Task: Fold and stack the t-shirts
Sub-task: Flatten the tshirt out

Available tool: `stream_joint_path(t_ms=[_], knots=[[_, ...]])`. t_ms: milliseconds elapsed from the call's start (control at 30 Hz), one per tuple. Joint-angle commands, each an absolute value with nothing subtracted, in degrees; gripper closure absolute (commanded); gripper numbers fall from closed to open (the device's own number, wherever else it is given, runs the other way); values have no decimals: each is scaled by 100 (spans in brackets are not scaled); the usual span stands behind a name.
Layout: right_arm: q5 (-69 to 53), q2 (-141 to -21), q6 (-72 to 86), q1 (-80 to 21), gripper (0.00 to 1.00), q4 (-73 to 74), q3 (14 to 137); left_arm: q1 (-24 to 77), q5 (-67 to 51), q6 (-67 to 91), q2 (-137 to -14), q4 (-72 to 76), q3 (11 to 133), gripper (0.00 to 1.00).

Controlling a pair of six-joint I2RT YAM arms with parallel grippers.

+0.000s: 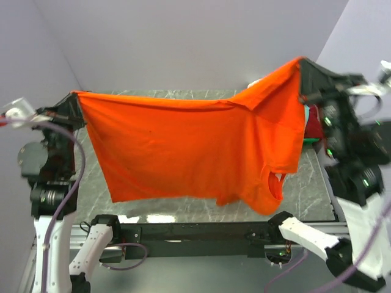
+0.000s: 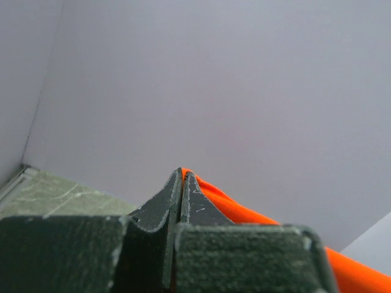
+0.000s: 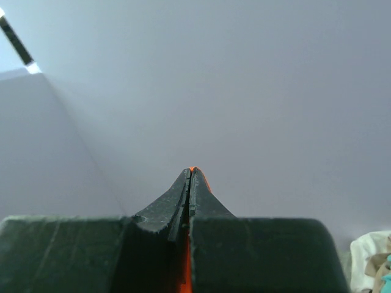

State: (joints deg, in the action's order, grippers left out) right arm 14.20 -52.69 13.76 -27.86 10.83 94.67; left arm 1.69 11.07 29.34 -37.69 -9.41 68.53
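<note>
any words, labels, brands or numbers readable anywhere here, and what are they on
None can be read. The orange t-shirt hanging over the table is plain cloth with no print, and no neck label is visible. The wrist views show no lettering either.

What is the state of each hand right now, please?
Left hand: closed, holding one upper edge of the orange t-shirt.
Right hand: closed, holding the opposite upper edge of the orange t-shirt.
</note>
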Motion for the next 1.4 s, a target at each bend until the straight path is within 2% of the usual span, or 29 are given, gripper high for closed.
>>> stream_joint_path(t_ms=[0, 200, 400, 667, 900, 1100, 1233, 1367], knots=[[1722, -6247, 959, -2733, 100, 782, 9764, 141, 1195, 2847, -4446, -660, 6619, 99], [1872, -7706, 765, -2576, 100, 739, 10134, 141, 1221, 2892, -5440, -536, 6425, 100], [1811, -8104, 756, -2522, 100, 765, 10152, 141, 1257, 2874, -5652, -659, 6469, 100], [1609, -7393, 870, -2522, 100, 659, 9730, 141, 1239, 2830, -4923, -677, 6434, 100], [1433, -6050, 835, -2531, 100, 431, 9150, 141, 1441, 2813, -3764, -668, 6381, 100], [1336, -5310, 651, -2531, 100, 439, 9158, 141, 1722, 2654, -3200, -808, 6679, 99], [1345, -5150, 501, -2531, 100, 369, 9263, 141, 1863, 2619, -3068, -844, 6908, 99], [1520, -5596, 299, -2531, 100, 238, 9509, 141, 2021, 2575, -3181, -660, 6873, 99]])
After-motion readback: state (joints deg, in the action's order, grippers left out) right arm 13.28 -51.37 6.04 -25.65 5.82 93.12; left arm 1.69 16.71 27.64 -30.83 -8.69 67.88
